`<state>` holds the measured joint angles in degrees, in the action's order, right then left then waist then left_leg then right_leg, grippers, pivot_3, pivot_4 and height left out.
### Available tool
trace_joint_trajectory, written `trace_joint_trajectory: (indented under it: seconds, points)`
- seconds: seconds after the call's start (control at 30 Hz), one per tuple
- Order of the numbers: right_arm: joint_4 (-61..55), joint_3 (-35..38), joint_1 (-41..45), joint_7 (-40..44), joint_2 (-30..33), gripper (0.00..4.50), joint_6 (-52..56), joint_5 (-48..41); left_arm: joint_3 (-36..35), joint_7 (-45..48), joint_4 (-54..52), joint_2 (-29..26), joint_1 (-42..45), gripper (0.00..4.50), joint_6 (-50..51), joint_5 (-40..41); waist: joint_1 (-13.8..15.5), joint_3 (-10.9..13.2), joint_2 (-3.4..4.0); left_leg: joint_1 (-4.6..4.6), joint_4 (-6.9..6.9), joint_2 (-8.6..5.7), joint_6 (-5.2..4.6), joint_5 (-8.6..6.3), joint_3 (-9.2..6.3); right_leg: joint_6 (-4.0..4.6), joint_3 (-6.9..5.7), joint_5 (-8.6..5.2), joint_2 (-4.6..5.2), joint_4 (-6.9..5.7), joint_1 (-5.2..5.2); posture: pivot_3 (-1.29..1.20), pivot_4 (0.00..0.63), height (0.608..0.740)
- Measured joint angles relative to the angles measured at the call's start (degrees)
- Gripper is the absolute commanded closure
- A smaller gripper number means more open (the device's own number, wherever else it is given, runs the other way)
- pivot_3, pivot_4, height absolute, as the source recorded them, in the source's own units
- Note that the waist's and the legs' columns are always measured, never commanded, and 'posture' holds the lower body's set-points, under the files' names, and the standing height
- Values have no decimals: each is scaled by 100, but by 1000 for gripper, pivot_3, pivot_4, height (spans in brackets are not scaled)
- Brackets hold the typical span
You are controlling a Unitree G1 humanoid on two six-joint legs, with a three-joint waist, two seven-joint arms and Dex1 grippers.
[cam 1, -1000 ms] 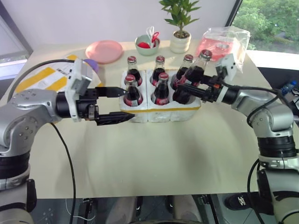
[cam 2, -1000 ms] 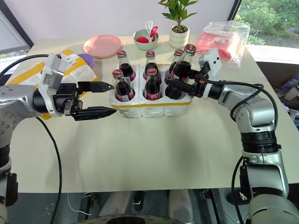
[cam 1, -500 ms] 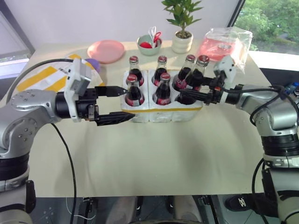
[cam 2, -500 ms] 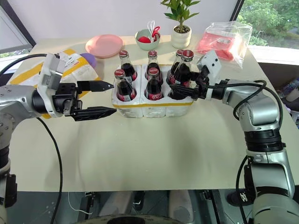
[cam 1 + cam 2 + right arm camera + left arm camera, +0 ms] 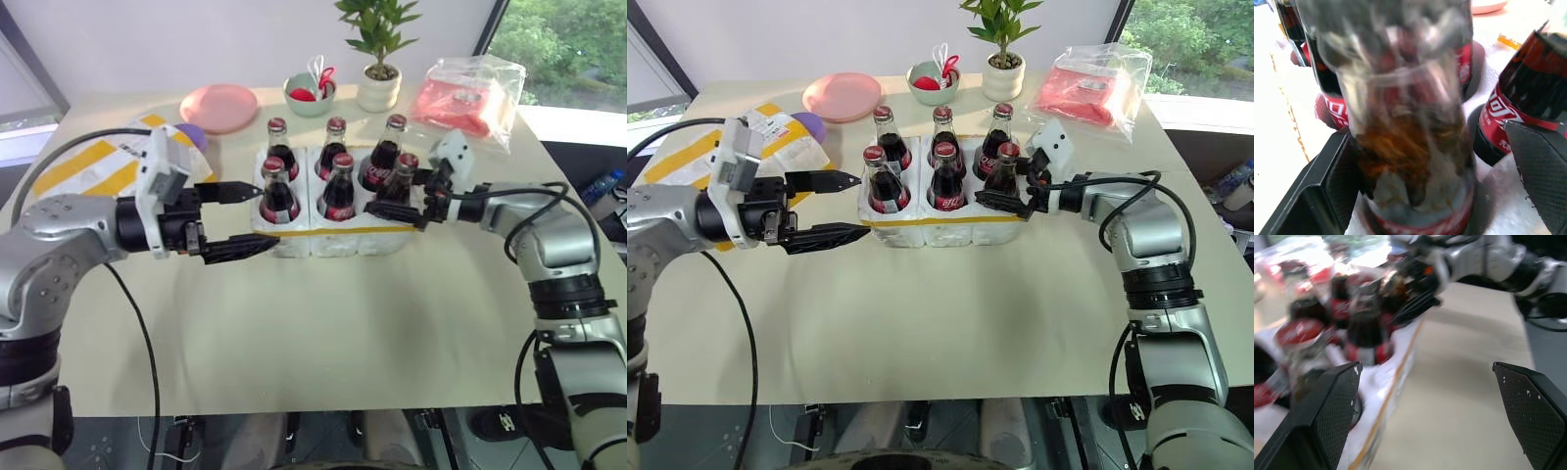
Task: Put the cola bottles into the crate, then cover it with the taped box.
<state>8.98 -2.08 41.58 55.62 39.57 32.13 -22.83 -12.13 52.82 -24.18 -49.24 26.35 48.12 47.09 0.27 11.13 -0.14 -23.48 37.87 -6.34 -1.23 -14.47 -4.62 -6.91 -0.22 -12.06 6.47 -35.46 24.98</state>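
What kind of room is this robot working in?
Probably an office or lab corner set up for demos, not a factory: a plain table by a window with trees outside, with a potted plant and a pink plate on it.

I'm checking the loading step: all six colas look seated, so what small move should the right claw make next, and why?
Probably draw the right claw straight back. Its fingers stand open either side of the front-right glass cola bottle, which sits upright in the low white foam crate, filling its sixth well. The yellow-taped foam box is already on the table.
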Motion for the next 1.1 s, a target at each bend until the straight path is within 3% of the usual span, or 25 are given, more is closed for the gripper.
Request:
trace_joint_trajectory:
  seconds: [0.13,0.27,0.47,0.6,0.73,0.97,1.1]
  points:
    - [-285,396,5,558,797,42,268,-305,-537,-620,-382,-465,-1031,0,-255,-881,13,1,2,0,-12,0,-4,-3,1,1,1,0,3,6,2,0,150,740]
    - [-341,1016,274,1084,1440,42,712,-853,-1501,-1018,-726,-704,-1915,0,-271,-1456,28,1,1,2,-18,11,-2,-3,1,4,0,-1,5,17,0,0,150,740]
    - [-253,1240,322,1528,1916,42,748,-996,-2486,-1244,-772,-925,-3695,0,-960,-3103,4,0,1,10,-44,15,-1,-3,18,22,3,-9,15,31,4,0,150,740]
    - [-160,1383,254,1581,2022,42,613,-976,-2623,-1727,-23,-904,-4749,0,-1726,-4532,20,0,2,10,-62,16,-1,-2,27,23,6,-10,23,34,14,0,150,740]
    - [-286,1482,22,1821,2135,42,647,-1130,-2321,-2459,1218,-935,-4593,0,-2609,-5451,84,-1,3,7,-60,16,15,-11,24,23,3,-10,27,34,12,0,150,740]
    - [-791,1944,-286,2012,2443,42,954,-1592,-638,-3563,3769,-939,-2648,0,-4332,-6402,177,-5,3,7,-60,15,18,-12,31,6,1,4,26,28,24,0,150,740]
    - [-894,2128,-360,1947,2596,42,1098,-1690,73,-3845,4726,-889,-2008,0,-5007,-6715,138,-6,1,4,-73,16,16,-11,40,5,4,4,27,25,38,0,150,740]
